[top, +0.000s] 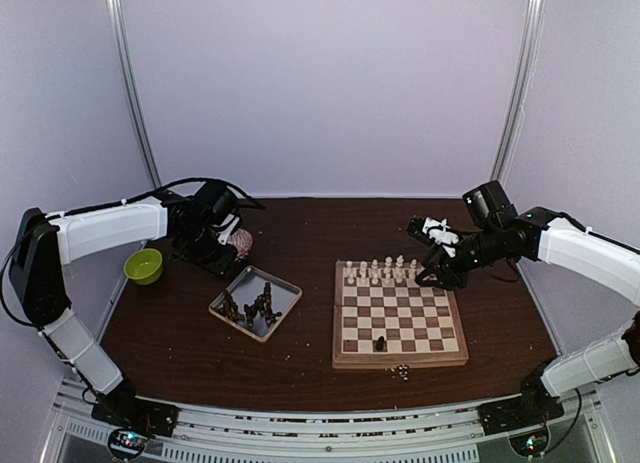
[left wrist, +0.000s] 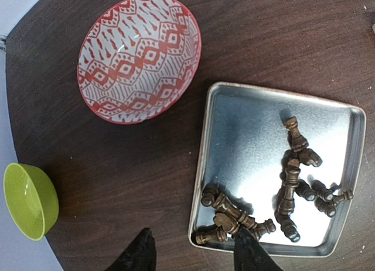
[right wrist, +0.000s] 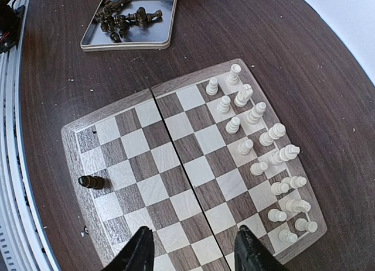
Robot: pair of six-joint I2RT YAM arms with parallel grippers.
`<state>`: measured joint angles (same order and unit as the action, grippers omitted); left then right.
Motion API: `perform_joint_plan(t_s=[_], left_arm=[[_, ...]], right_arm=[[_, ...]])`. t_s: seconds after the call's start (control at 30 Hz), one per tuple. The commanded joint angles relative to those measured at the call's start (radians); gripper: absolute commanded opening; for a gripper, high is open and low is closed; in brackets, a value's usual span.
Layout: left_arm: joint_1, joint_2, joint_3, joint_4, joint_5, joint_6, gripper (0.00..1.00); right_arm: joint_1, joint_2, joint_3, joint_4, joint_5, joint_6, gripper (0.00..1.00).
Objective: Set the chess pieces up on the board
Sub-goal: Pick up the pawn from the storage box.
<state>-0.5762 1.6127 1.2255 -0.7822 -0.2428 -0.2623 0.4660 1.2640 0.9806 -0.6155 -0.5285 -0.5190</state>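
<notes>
The board (top: 400, 361) lies right of centre, its wood rim (right wrist: 70, 136) showing in the right wrist view. Cream chess pieces (top: 380, 273) stand in its two far rows (right wrist: 263, 148). One dark piece (top: 380, 344) stands alone near the front edge (right wrist: 91, 181). Several dark pieces (left wrist: 293, 177) lie tumbled in a silver tray (left wrist: 252, 89). My left gripper (left wrist: 196, 256) hangs open above the tray's left side, nothing between its fingers. My right gripper (right wrist: 193, 256) is open and empty above the board's right side (top: 430, 273).
A red-patterned bowl (left wrist: 139, 59) sits just behind the tray (top: 290, 293). A green bowl (top: 144, 266) stands at the table's left edge (left wrist: 29, 201). Small crumbs (top: 402, 371) lie in front of the board. White walls close in the back and sides.
</notes>
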Motion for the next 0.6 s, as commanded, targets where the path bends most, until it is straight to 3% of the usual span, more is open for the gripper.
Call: perform_joint_plan(t_s=[0.0, 0.1, 0.27, 0.57], left_arm=[[0.01, 0.005, 0.01, 0.005, 0.034, -0.011, 0.48], [0.012, 0.011, 0.005, 0.006, 0.025, 0.0, 0.48], [0.014, 0.058, 0.009, 0.006, 0.042, 0.017, 0.38], [0.023, 0.173, 0.049, 0.016, 0.062, 0.009, 0.37]], right_arm=[[0.003, -0.018, -0.002, 0.019, 0.036, -0.01, 0.47], [0.005, -0.017, -0.005, 0.024, 0.044, -0.011, 0.47], [0.009, -0.014, -0.011, 0.029, 0.064, -0.016, 0.48], [0.023, -0.004, -0.017, 0.026, 0.09, -0.035, 0.47]])
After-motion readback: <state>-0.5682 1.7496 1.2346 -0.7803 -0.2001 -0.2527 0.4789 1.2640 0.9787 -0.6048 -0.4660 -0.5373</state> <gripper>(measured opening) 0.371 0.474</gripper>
